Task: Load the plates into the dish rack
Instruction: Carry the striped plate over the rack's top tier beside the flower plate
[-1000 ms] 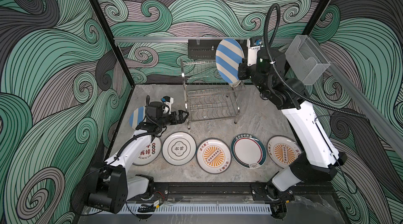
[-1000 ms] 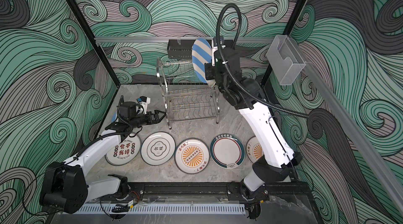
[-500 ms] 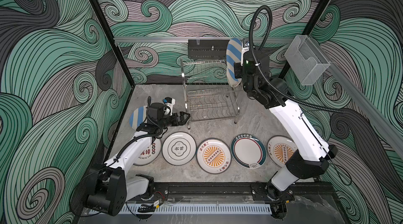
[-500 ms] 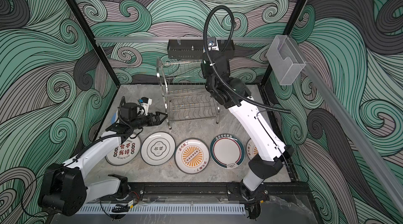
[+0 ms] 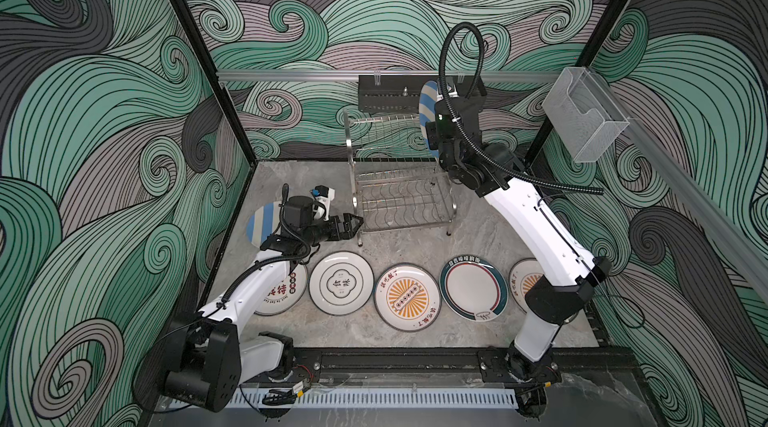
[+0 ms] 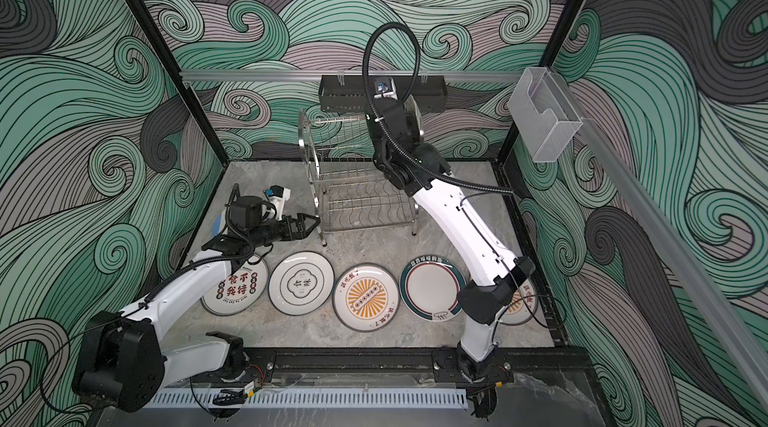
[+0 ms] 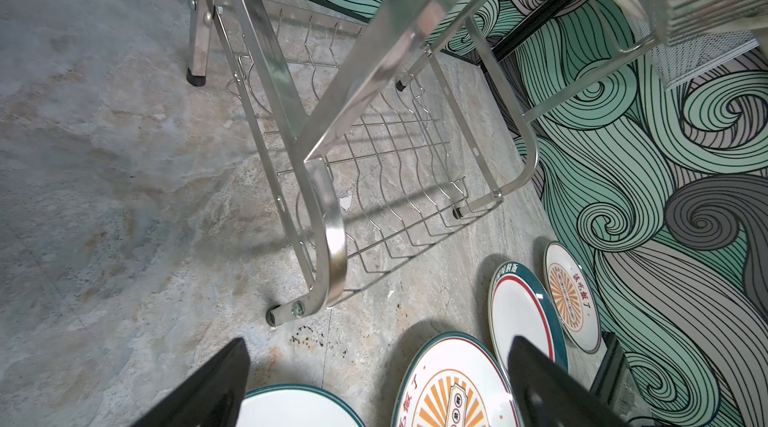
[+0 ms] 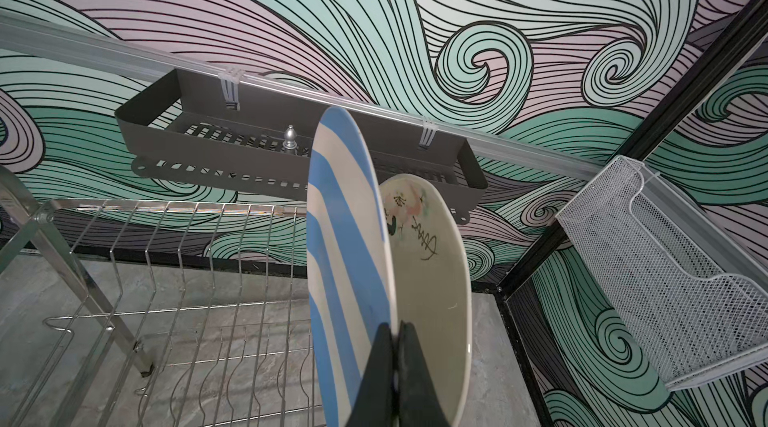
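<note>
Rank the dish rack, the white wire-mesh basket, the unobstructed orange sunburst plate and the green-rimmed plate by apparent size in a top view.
1. dish rack
2. white wire-mesh basket, mounted higher, nearer the camera, so flattered
3. orange sunburst plate and green-rimmed plate: alike, not ranked

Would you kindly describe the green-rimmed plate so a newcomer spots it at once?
Before the steel dish rack, plates lie in a row. The green-rimmed plate lies between two orange sunburst plates; it alone has a bare white centre.
</note>
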